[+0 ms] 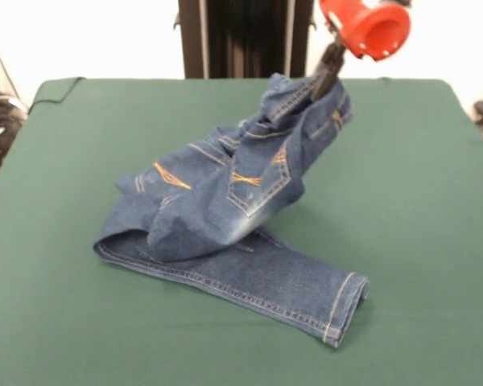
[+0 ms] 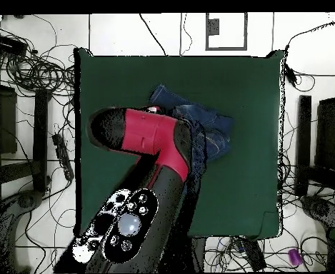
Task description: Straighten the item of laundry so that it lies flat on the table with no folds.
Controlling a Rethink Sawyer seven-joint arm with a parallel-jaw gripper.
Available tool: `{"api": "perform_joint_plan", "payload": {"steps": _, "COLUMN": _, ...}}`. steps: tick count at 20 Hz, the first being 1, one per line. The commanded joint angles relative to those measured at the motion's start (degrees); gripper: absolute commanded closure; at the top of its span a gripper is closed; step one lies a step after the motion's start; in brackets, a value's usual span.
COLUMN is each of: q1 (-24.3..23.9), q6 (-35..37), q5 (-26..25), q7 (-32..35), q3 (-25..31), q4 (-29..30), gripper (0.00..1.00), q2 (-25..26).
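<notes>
The small blue denim jeans (image 1: 233,201) lie crumpled near the middle of the green table (image 1: 419,209). One leg stretches flat toward the front right and ends in a hemmed cuff (image 1: 346,310). My gripper (image 1: 328,74) hangs under the red wrist at the far right of the jeans. It is shut on an upper edge of the jeans and holds that part raised off the table, so the cloth drapes down to the left. In the overhead view my red and black arm covers part of the jeans (image 2: 209,128) and hides the gripper; the table (image 2: 252,93) shows around them.
The black pedestal (image 1: 241,36) stands behind the table's far edge. Cables (image 2: 34,68) and dark equipment lie on the floor on both sides of the table. A small purple object (image 2: 294,257) lies on the floor by one table corner.
</notes>
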Motion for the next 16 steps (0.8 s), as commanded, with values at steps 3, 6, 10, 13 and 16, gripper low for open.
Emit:
{"api": "perform_joint_plan", "payload": {"steps": 3, "q1": 5.45, "q6": 17.52, "q5": 8.73, "q7": 33.75, "q3": -4.60, "q4": -17.62, "gripper": 1.00, "q2": 12.18}}
{"api": "perform_joint_plan", "payload": {"steps": 6, "q1": 6.03, "q6": 21.12, "q5": 10.54, "q7": 38.49, "q3": -6.39, "q4": -21.60, "gripper": 1.00, "q2": 14.94}}
{"api": "perform_joint_plan", "payload": {"steps": 10, "q1": 6.51, "q6": 24.85, "q5": 13.02, "q7": 44.21, "q3": -8.34, "q4": -26.39, "gripper": 1.00, "q2": 17.70}}
{"api": "perform_joint_plan", "payload": {"steps": 13, "q1": 6.58, "q6": 26.99, "q5": 14.70, "q7": 47.53, "q3": -9.41, "q4": -29.25, "gripper": 1.00, "q2": 19.00}}
{"api": "perform_joint_plan", "payload": {"steps": 16, "q1": 6.23, "q6": 29.32, "q5": 16.64, "q7": 51.06, "q3": -10.59, "q4": -33.23, "gripper": 1.00, "q2": 20.68}}
